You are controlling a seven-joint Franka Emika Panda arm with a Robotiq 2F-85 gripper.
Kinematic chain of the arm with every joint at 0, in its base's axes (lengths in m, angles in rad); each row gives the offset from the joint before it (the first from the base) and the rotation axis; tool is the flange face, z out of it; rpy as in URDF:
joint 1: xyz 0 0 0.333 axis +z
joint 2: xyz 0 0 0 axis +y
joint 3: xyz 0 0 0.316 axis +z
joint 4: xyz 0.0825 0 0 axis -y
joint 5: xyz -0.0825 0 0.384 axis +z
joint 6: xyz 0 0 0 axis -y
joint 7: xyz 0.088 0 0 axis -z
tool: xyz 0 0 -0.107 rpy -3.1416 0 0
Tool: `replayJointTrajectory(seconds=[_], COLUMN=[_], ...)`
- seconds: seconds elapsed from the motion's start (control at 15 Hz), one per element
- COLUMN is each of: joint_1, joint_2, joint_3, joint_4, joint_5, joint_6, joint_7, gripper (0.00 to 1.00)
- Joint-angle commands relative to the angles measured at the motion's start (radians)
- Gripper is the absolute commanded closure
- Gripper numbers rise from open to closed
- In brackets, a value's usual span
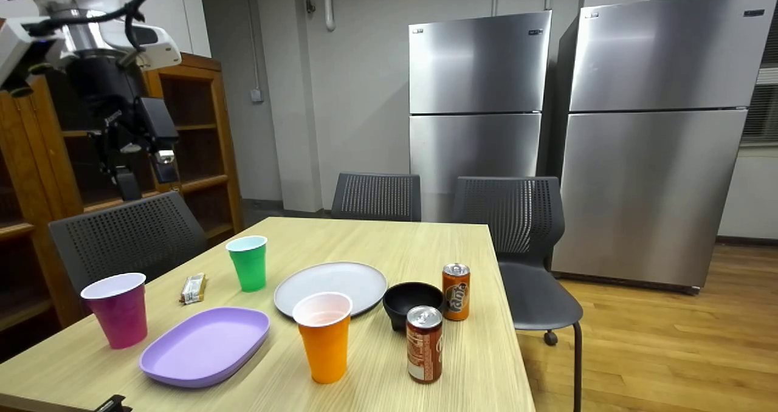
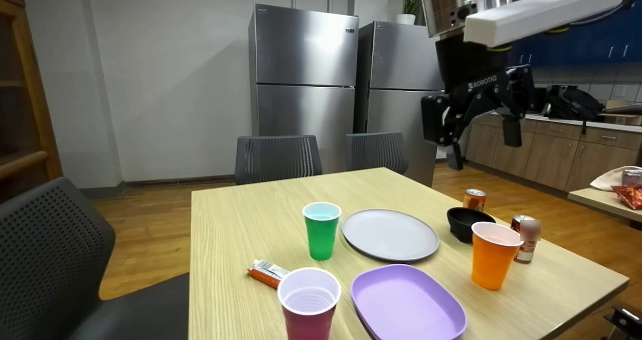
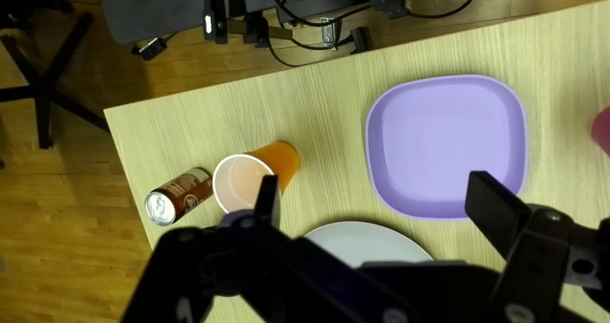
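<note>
- The claw (image 2: 484, 148) hangs in the air well above the table (image 1: 450, 236), its fingers spread wide and nothing pinched between them.
- The purple plate (image 3: 448, 146) lies flat on the table below the claw, apart from it; seen from the wrist, one fingertip (image 3: 491, 199) overlaps its edge.
- The orange cup (image 1: 326, 342) stands upright below as well, and from the wrist the opposite finger covers part of its rim without touching it.
- I'd say the claw points down between that cup and that plate, though the slant of the wrist view makes it hard to be sure.
- The grey plate (image 2: 391, 234) lies just beside the purple one, partly hidden by the claw in the wrist view.
- A black bowl (image 1: 401, 307) sits near the grey plate, with an orange can (image 1: 456, 293) just beside it and a brown can (image 1: 423, 348) near the orange cup.
- A green cup (image 2: 321, 234) stands near the grey plate, a magenta cup (image 1: 120, 315) near the purple plate, and a wrapped bar (image 1: 193, 288) lies between those two cups.
- Dark chairs (image 1: 377, 196) stand around the table, and two steel fridges (image 1: 477, 72) stand behind it.
</note>
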Motion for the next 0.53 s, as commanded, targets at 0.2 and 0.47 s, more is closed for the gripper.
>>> replayJointTrajectory(seconds=[0.2,0.47], joint_1=[0.019,0.035], joint_2=[0.200,0.164], joint_3=[0.020,-0.018], joint_4=[0.082,0.039], joint_5=[-0.028,-0.008], joint_6=[0.075,0.077], joint_7=[0.151,0.102], gripper=[0.00,0.00])
